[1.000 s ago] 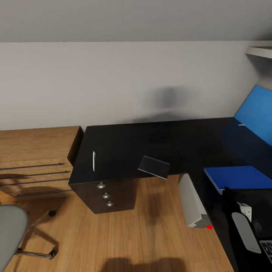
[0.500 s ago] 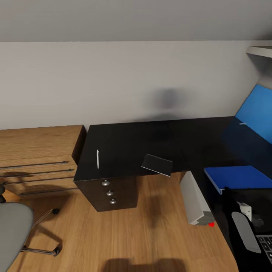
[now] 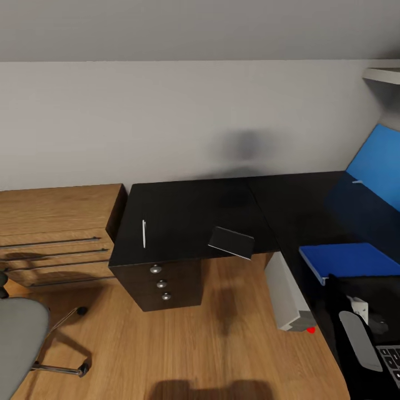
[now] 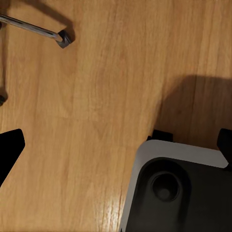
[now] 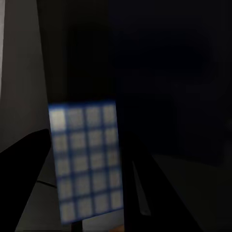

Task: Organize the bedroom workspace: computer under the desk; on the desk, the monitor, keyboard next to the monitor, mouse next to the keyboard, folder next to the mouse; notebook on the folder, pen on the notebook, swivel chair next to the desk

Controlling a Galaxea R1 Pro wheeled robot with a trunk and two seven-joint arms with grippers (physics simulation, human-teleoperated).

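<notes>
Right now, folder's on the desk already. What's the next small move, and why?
Probably roll closer to the desk's left section and reach for the notebook. It lies at the front edge of the desk, overhanging slightly, apart from the blue folder it should sit on. The pen goes last, on top.

The desk [image 3: 189,211] is black, its drawer knobs [image 3: 161,284] silver. On it lie a white pen [image 3: 144,233] and a dark grey notebook [image 3: 231,242]. The folder [image 3: 355,259] is bright blue, the computer [image 3: 286,297] pale grey. The floor [image 3: 183,350] and dresser [image 3: 55,233] are warm wood-grain brown. The swivel chair [image 3: 19,347] seat is grey. The wall [image 3: 183,122] is off-white.
</notes>
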